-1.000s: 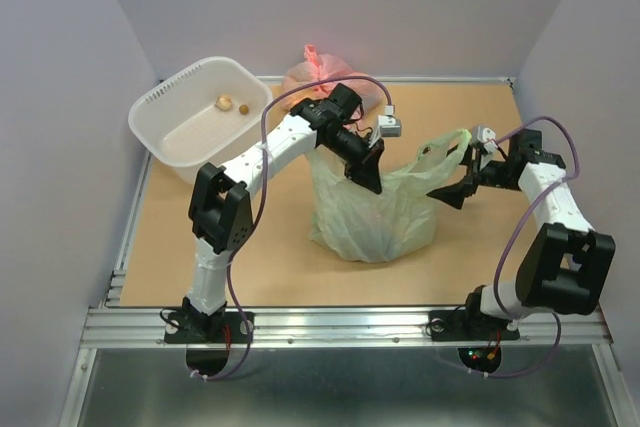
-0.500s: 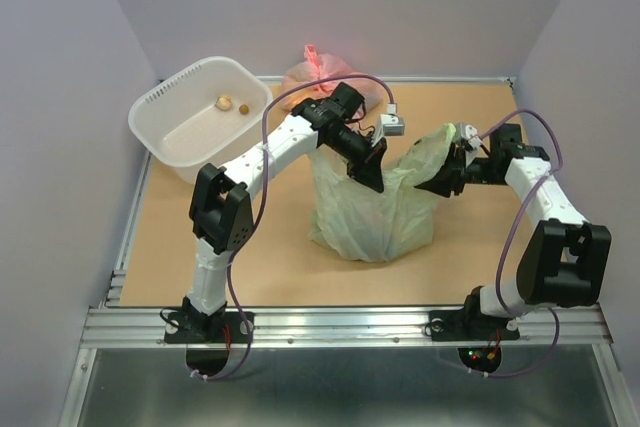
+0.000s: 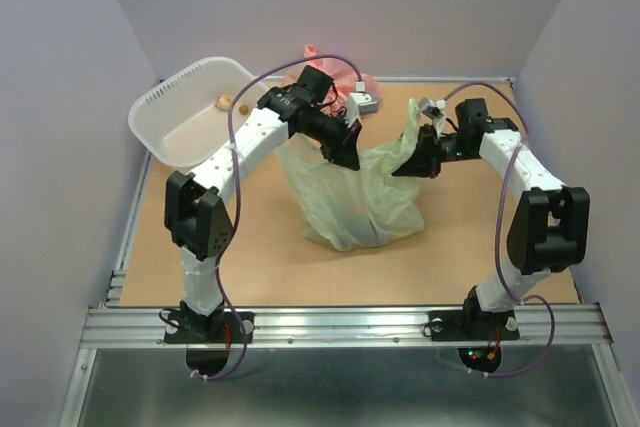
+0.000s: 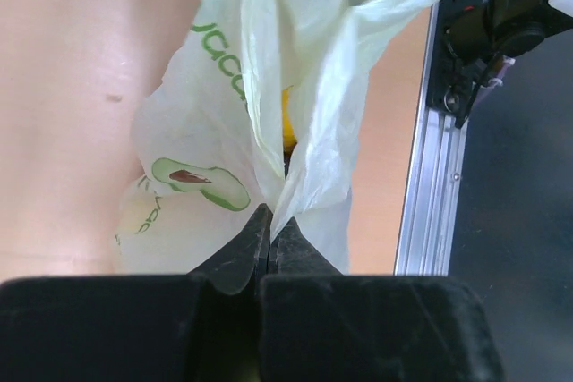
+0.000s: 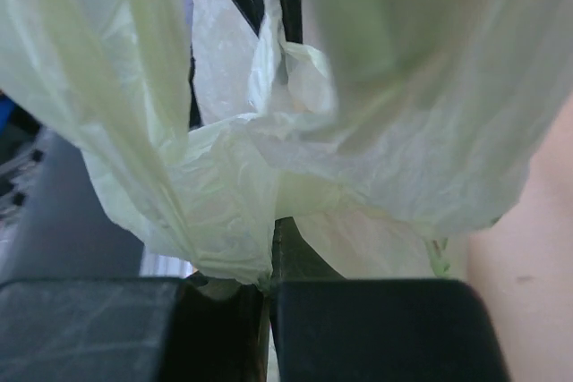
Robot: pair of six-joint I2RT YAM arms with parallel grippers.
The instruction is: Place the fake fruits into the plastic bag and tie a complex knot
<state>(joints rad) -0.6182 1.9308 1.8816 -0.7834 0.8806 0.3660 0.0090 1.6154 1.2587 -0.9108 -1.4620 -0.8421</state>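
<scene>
The pale green plastic bag sits mid-table btwn the two arms. Its bottom rests on the tabletop and its top is pulled up and spread sideways.

The left gripper is clenched on the bag's upper left edge. In the left wrist view its tips meet w/ thin film pinched btwn them, and the bag's printed side hangs just beyond.

The right gripper is clamped tight on the bag's upper right part, where a strip of film rises past it. The right wrist view shows crumpled film bunched right at the closed tips.

Through the bag wall, the left wrist view shows a yellow patch, prob. one of the fake fruits. Other contents can't be made out.

A white basket stands at far left w/ a small tan item inside. A pink bag lies by the back wall, mostly hidden behind the left arm.
</scene>
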